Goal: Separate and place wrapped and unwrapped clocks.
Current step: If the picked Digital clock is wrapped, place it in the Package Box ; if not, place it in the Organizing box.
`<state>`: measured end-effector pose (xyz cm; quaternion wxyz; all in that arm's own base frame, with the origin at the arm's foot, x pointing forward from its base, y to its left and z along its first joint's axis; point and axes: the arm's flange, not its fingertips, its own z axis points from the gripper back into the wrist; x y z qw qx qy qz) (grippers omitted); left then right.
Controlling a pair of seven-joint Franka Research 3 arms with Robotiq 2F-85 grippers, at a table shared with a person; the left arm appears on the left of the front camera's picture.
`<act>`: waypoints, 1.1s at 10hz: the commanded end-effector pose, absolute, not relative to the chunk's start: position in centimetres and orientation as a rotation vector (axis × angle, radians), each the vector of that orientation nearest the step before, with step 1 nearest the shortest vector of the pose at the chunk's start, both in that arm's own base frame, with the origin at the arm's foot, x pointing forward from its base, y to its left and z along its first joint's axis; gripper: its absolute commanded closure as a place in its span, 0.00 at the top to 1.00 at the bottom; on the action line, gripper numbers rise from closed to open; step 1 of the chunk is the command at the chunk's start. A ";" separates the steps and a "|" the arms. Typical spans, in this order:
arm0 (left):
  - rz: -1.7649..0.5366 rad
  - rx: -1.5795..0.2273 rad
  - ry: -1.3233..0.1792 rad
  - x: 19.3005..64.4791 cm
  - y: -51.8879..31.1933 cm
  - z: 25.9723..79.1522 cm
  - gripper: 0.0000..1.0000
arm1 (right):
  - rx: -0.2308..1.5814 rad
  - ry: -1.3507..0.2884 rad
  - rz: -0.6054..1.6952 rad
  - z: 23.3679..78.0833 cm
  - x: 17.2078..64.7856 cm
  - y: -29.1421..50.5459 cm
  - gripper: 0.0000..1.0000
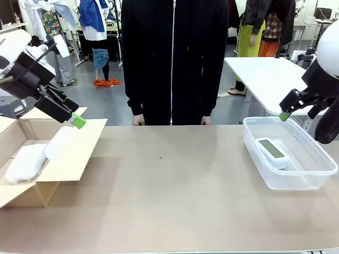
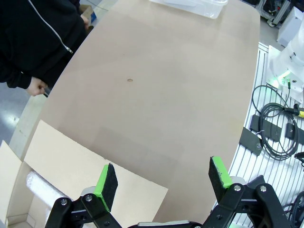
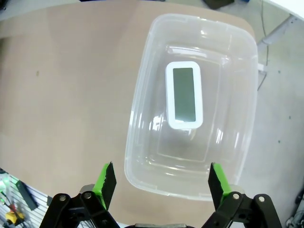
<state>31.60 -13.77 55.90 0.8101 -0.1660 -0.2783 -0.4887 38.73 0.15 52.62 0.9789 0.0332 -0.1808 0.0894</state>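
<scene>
cardboard box (image 1: 63, 159), table's left end: two bubble-wrapped bundles (image 1: 26, 161) (image 1: 58, 142) lie inside. left gripper (image 2: 164, 183) hangs above the box, fingers apart, holding nothing. clear tub (image 1: 312, 174), well right of the box: bare clock (image 3: 184, 95) inside, screen up. right gripper (image 3: 161, 183) above the tub, fingers apart, holding nothing.

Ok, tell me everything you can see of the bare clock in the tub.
The bare clock is a white rounded rectangle, plastic by its look, with a blank grey-green screen. It lies flat, face up, alone on the floor of the clear plastic tub, near the middle and clear of the walls. Nothing else touches it.
</scene>
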 end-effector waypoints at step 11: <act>-1.050 -0.354 -0.593 31.6 -13.7 56.0 1.00 | 0.086 -0.365 0.198 52.6 38.9 -0.2 1.00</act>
